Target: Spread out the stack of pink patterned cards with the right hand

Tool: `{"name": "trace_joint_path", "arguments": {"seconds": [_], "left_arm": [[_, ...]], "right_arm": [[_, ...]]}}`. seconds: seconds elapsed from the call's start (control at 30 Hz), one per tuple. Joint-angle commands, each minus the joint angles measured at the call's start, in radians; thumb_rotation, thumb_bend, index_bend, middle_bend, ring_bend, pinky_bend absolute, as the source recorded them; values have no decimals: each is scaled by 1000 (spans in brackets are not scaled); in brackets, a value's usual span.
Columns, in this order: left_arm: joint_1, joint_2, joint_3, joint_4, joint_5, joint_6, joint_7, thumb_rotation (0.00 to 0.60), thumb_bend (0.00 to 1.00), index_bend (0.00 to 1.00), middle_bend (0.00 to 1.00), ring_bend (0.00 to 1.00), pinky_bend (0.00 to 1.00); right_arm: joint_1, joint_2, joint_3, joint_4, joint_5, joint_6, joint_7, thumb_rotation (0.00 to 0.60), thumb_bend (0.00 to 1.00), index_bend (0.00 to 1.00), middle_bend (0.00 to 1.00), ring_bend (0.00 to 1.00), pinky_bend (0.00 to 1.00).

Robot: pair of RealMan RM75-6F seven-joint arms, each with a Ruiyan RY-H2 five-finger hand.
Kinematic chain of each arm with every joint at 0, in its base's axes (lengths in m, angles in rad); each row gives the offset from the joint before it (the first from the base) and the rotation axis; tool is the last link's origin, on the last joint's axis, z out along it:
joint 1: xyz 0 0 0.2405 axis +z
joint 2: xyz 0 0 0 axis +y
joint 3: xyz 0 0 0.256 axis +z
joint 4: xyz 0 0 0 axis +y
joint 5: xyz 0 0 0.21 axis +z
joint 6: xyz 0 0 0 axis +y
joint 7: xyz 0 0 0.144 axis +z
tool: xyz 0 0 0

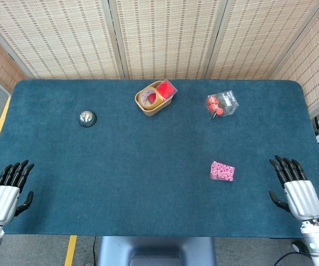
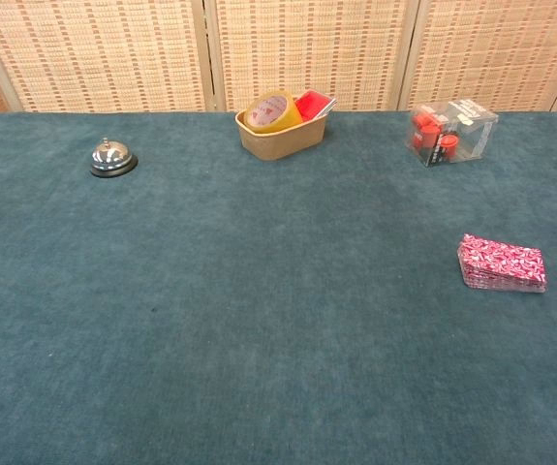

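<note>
The stack of pink patterned cards lies flat on the blue table, right of centre; the chest view shows the stack squared up and untouched. My right hand hovers above the table's front right edge, fingers spread and empty, a short way right of the cards. Over at the front left edge, my left hand hovers with its fingers apart, holding nothing. Neither hand shows in the chest view.
A tan basket holding a tape roll and a red box stands at the back centre. A clear box of red pieces sits to its right. A silver desk bell is at the back left.
</note>
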Motion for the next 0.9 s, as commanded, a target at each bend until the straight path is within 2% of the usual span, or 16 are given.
{"name": "trace_joint_path", "arguments": {"seconds": [0.03, 0.27, 0.4, 0.5, 0.63, 0.77, 0.9], "left_arm": [[0, 1, -1, -1, -5, -2, 3, 600, 471, 0, 0, 0, 73], [-15, 6, 1, -20, -3, -30, -2, 600, 470, 0, 0, 0, 73], [-26, 10, 5, -19, -1, -50, -13, 600, 471, 0, 0, 0, 73], [-34, 14, 7, -21, -9, -72, -17, 600, 470, 0, 0, 0, 73], [-36, 15, 9, -16, 5, -64, -35, 600, 472, 0, 0, 0, 73], [-32, 15, 13, -6, 16, -50, -55, 600, 471, 0, 0, 0, 74], [-30, 17, 16, -2, 19, -45, -64, 600, 471, 0, 0, 0, 74]], "right_arm": [[4, -3, -1, -4, 12, -19, -15, 600, 265, 0, 0, 0, 0], [23, -77, -1, 47, 25, -54, -34, 600, 265, 0, 0, 0, 0], [58, -83, 4, 20, 34, -114, -64, 600, 265, 0, 4, 0, 0], [101, -63, 16, -32, 59, -185, -132, 600, 264, 18, 40, 0, 0], [159, -42, 41, -110, 147, -297, -227, 600, 265, 106, 88, 0, 0], [210, -65, 71, -146, 253, -368, -327, 600, 265, 124, 111, 0, 0], [252, -112, 97, -130, 368, -413, -395, 600, 265, 121, 122, 0, 0]]}}
